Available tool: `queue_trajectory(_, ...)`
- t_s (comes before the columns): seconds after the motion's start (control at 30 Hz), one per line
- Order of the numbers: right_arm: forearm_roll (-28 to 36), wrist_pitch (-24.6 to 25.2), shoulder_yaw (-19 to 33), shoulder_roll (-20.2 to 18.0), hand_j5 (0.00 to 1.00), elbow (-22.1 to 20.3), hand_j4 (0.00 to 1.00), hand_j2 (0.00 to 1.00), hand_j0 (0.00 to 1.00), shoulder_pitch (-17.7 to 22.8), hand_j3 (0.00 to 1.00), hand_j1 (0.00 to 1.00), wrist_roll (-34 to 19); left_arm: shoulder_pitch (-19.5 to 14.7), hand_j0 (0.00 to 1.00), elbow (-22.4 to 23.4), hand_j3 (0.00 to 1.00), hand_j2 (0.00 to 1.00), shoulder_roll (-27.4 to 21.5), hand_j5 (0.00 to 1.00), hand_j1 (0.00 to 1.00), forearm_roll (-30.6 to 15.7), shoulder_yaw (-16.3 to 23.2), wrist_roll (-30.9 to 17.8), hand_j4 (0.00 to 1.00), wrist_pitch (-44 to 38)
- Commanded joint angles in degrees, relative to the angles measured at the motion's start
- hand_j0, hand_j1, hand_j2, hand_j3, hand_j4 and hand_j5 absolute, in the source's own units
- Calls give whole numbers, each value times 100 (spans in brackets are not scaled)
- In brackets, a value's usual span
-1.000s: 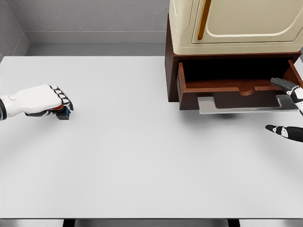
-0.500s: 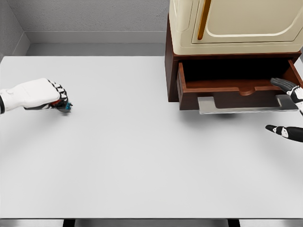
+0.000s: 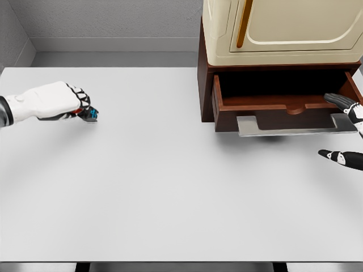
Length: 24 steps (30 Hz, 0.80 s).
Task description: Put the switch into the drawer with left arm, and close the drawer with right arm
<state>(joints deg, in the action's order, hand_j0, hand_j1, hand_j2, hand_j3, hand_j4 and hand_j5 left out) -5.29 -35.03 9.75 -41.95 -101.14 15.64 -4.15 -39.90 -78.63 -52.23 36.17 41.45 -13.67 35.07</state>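
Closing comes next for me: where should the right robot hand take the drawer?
Push on the drawer front at its flat grey handle, coming from the near side. The handle sticks out toward the camera, and the right robot hand hangs open beside its right end.

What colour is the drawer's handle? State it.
Silver-grey metal handle on the dark reddish-brown drawer; head view shows it.

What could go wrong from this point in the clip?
The left hand grips the switch with only a small end showing past the fingers; it might slip during the long carry. It could also clip the front panel of the open drawer. The right hand by the handle might crowd the drop.
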Motion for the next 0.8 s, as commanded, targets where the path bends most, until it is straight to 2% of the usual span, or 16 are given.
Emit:
queue_trajectory(0.0, 37, 3, 1, -6, 100, -3, 100, 100, 100, 0, 100, 100, 2, -9, 42, -20, 42, 42, 38, 42, 42, -31, 21, 5, 42, -7)
queue_trajectory(0.4, 37, 3, 1, 11, 100, -3, 100, 100, 100, 0, 100, 100, 2, -598, 42, -12, 42, 42, 512, 42, 42, -31, 451, 5, 42, -7)
queue_trajectory(0.6, 37, 3, 1, 11, 100, -3, 100, 100, 100, 0, 100, 100, 11, -738, 42, -12, 42, 42, 644, 42, 42, -31, 495, 5, 42, -7)
queue_trajectory(0.77, 37, 3, 1, 11, 100, -3, 100, 100, 100, 0, 100, 100, 2, -993, 42, -12, 42, 42, 846, 42, 42, -31, 592, -48, 42, -7)
